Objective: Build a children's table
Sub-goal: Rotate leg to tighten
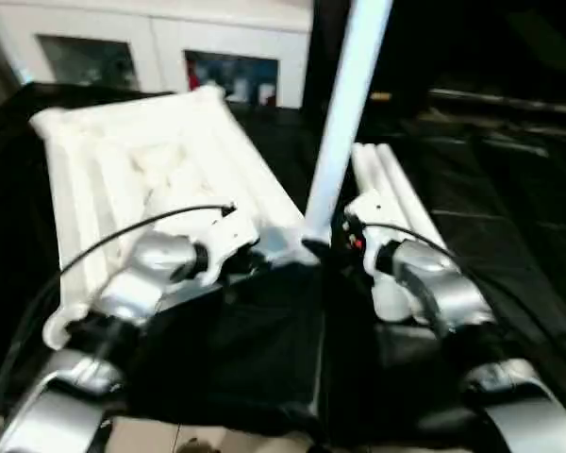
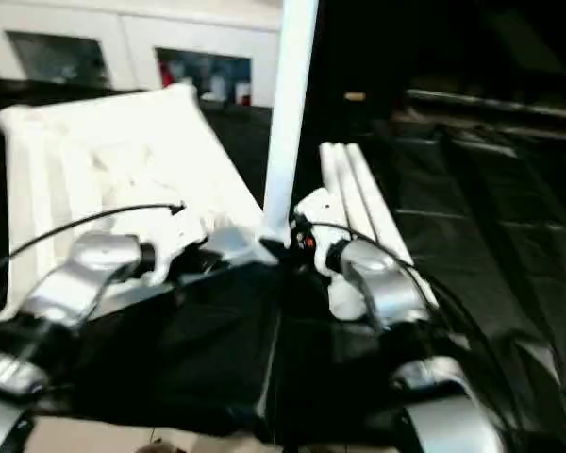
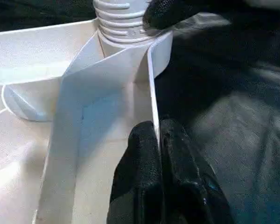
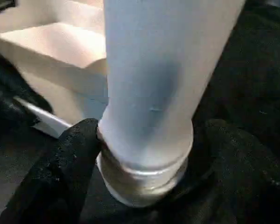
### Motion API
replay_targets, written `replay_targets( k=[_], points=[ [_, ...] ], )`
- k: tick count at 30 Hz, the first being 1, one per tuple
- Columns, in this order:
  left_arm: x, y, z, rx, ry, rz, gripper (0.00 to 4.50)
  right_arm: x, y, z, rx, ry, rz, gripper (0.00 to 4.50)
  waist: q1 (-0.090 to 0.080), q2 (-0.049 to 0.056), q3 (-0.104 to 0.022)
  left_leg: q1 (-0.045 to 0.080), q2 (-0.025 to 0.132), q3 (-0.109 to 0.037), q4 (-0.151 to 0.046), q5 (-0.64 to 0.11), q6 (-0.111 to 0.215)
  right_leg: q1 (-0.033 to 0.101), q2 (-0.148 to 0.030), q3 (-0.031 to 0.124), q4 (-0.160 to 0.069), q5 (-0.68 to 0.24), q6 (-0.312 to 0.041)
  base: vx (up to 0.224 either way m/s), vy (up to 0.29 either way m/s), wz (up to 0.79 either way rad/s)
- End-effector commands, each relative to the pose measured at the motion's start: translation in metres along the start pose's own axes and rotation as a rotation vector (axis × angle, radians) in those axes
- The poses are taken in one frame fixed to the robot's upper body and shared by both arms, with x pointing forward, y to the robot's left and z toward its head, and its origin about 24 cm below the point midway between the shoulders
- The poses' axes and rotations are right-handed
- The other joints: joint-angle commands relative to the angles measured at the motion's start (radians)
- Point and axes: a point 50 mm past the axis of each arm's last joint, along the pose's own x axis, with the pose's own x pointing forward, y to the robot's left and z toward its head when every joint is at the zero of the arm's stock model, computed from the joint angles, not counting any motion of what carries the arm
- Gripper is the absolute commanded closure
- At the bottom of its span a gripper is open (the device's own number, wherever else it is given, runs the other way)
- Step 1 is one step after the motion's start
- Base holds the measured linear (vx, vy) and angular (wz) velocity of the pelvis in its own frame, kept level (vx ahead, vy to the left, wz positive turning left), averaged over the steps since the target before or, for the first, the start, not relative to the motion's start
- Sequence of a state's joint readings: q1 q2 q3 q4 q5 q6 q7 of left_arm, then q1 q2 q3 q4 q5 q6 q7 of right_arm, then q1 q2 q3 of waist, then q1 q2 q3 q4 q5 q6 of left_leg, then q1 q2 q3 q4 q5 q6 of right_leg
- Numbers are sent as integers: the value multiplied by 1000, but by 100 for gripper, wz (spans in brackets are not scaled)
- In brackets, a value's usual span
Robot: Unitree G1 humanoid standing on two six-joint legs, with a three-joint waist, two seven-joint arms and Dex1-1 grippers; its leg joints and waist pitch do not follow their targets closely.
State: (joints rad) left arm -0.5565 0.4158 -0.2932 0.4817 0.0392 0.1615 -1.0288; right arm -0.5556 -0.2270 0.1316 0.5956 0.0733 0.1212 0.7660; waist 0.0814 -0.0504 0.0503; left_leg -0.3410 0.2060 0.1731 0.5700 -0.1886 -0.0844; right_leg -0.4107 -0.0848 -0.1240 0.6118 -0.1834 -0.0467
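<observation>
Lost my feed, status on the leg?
Left gripper pinching tabletop rim. Right gripper clamped on upright leg at corner socket. Spare legs alongside. Nothing blocking.

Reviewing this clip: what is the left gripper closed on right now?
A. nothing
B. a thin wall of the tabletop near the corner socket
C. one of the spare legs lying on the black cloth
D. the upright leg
B. The left gripper pinches a thin wall of the tabletop, while the right gripper holds the upright leg at its threaded end.
</observation>
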Motion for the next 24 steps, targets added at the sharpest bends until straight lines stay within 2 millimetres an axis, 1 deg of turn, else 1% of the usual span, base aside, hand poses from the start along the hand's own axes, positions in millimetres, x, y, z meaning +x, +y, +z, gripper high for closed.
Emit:
replay_targets(
  k=[1, 3, 4, 5, 7, 8, 9, 10, 12, 13, 14, 15, 16, 17, 18, 19, 20, 22, 24],
  points=[
    [6, -16, -1, 36, 2, -136, 450, -6, -2, 0, -16, 18, 37, 73, 3, 3, -68, -5, 26, 3, -45, -66, 91, 68, -68, 75, -54, -22, -204, 0, 0, 0],
    [5, -17, -1, 43, 0, -159, 450, -7, 1, -1, -24, 25, 79, 73, 6, 5, -68, -5, 28, 2, -47, -68, 85, 71, -67, 75, -53, -37, -202, 0, 0, 0],
    [3, -18, 0, 51, -11, -177, 450, -8, 3, -1, -32, 32, 103, 73, 7, 6, -67, -2, 29, 2, -48, -76, 77, 68, -66, 75, -55, -53, -201, 0, 0, 0],
    [2, -19, 1, 56, -17, -185, 450, -8, 4, -2, -34, 35, 110, 73, 7, 6, -67, -2, 29, 2, -48, -83, 73, 68, -66, 75, -56, -61, -199, 0, 0, 0],
    [0, -20, 2, 62, -28, -207, 450, -6, 6, -2, -43, 41, 116, 73, 6, 5, -63, -2, 31, 0, -52, -119, 50, 68, -67, 76, -61, -121, -188, 0, 0, 0],
    [0, -21, 3, 65, -29, -213, 450, -5, 6, -2, -43, 41, 118, 73, 5, 4, -63, -1, 31, 0, -53, -126, 45, 67, -66, 76, -63, -136, -183, 0, 0, 0],
    [-2, -21, 3, 69, -30, -222, 450, -3, 7, 0, -45, 39, 122, 73, 4, 6, -62, 1, 32, -1, -53, -135, 37, 66, -67, 77, -65, -156, -178, 0, 0, 0],
    [-2, -21, 3, 69, -29, -223, 450, -3, 7, 0, -45, 39, 123, 73, 4, 5, -61, 1, 32, -1, -54, -144, 31, 65, -67, 78, -65, -166, -175, 0, 0, 0],
    [-3, -21, 2, 72, -25, -225, 450, -3, 8, 2, -52, 38, 143, 73, 2, 4, -62, -1, 31, -2, -54, -144, 26, 67, -66, 78, -65, -171, -167, 0, 0, 0],
    [-3, -21, 2, 72, -25, -225, 450, -3, 8, 2, -52, 38, 143, 73, 2, 4, -62, -1, 31, -2, -54, -144, 25, 67, -66, 78, -66, -175, -165, 0, 0, 0],
    [-3, -21, 2, 73, -24, -226, 450, -3, 9, 2, -55, 38, 149, 89, 2, 3, -62, -3, 30, -2, -53, -141, 25, 68, -66, 79, -65, -174, -162, 0, 0, 0],
    [-4, -21, 2, 73, -22, -224, 450, -3, 9, 2, -58, 41, 158, 89, 3, 3, -63, -3, 29, -2, -53, -136, 26, 68, -67, 79, -65, -173, -159, 0, 0, 0],
    [-5, -20, 1, 72, -21, -223, 450, -3, 10, 2, -60, 44, 167, 100, 4, 2, -63, -4, 29, -1, -52, -128, 28, 69, -67, 79, -64, -168, -158, 0, 0, 0],
    [-5, -20, 1, 72, -20, -223, 450, -3, 10, 2, -60, 44, 168, 100, 4, 2, -64, -5, 29, -2, -52, -124, 29, 69, -67, 79, -64, -165, -158, 0, 0, 0],
    [-5, -20, 1, 73, -19, -223, 450, -3, 10, 1, -61, 47, 174, 117, 4, 2, -65, -6, 29, -2, -51, -114, 31, 69, -66, 79, -62, -155, -159, 0, 0, 0],
    [-6, -19, 0, 73, -18, -219, 450, -3, 10, 1, -61, 49, 176, 117, 5, 3, -65, -7, 28, -2, -50, -108, 33, 70, -66, 78, -61, -147, -160, 0, 0, 0],
    [-6, -19, 0, 73, -18, -219, 450, -3, 10, 1, -61, 49, 176, 128, 4, 2, -65, -7, 28, -1, -50, -106, 34, 70, -66, 78, -61, -143, -161, 0, 0, 0],
    [-6, -15, -1, 66, -2, -182, 450, -3, 10, -1, -50, 52, 163, 146, 3, 2, -65, -8, 29, -2, -50, -100, 36, 70, -65, 78, -60, -133, -164, 0, 0, 0],
    [-5, -13, -2, 59, 6, -154, 450, -2, 9, -2, -39, 52, 142, 162, 4, 3, -64, -7, 28, -1, -50, -106, 34, 69, -66, 78, -61, -145, -163, 0, 0, 0]
  ],
)
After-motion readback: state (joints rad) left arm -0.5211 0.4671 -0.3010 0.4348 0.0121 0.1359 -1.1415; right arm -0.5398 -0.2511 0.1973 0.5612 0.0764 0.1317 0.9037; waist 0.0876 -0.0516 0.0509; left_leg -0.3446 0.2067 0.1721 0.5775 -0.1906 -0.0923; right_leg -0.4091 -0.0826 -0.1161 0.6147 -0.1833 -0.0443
